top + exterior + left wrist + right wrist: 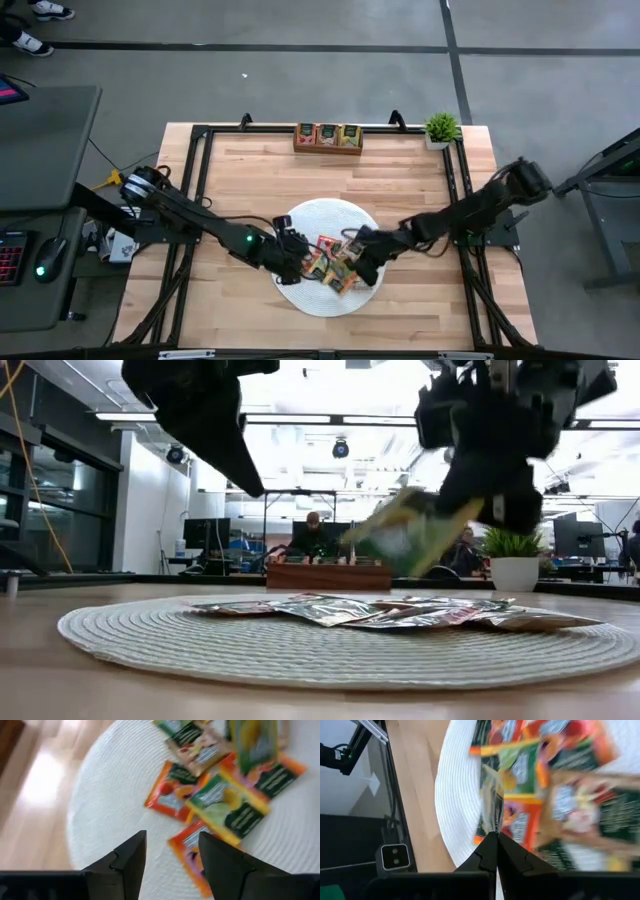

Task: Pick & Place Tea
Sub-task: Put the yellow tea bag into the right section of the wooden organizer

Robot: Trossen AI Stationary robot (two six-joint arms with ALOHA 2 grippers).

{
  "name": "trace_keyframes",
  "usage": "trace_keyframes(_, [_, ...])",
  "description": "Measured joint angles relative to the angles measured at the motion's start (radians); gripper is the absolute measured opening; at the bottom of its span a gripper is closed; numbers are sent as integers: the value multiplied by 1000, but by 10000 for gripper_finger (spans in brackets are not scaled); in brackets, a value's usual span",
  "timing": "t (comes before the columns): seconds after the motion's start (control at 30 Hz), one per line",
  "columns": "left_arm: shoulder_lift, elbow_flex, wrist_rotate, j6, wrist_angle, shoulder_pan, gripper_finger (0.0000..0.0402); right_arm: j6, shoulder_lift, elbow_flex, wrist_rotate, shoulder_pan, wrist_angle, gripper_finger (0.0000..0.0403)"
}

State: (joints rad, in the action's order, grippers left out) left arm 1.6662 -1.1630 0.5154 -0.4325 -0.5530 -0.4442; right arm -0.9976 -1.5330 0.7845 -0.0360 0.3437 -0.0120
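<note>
Several tea packets (330,266) in red, orange and green lie flat in a loose pile on the round white mat (300,225), and the low view shows the pile (380,610) too. My right gripper (497,510) hangs over the pile, shut on one green-and-yellow packet (410,535). My left gripper (170,855) hovers open over the mat's left part, nothing between its fingers, near an orange packet (172,790). More packets stand in the wooden tray (328,137) at the far edge. My right gripper pinches the green-and-yellow packet at one edge (493,822) between its two shut fingers, which slant down from the table's right side. The packet shows edge-on in the wrist view. It is lifted clear of the pile and sticks out tilted toward the table's left.
A small potted plant (441,128) stands at the far right corner, beside the tray. A black frame (200,170) runs around the wooden table top. Bare wood (400,190) lies between the mat and the tray.
</note>
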Motion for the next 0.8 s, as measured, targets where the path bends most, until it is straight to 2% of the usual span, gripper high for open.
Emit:
trace_keyframes(0.1, [-20,5,18,-1,-61,0,177,75,114,0,0,-42,130,0])
trace_keyframes(0.17, [-33,18,24,-9,-41,0,177,129,191,5,-1,-81,235,0])
trace_keyframes(0.33, [-60,80,36,-68,-5,11,177,343,317,131,5,-217,586,0])
trace_keyframes(0.5, [-89,150,14,-70,90,42,177,669,310,328,4,-386,851,0])
trace_keyframes(0.67, [-118,230,-51,-29,262,92,177,1003,244,489,7,-557,987,0])
trace_keyframes(0.8, [-164,294,-88,-16,375,131,177,1198,162,578,8,-683,1044,0])
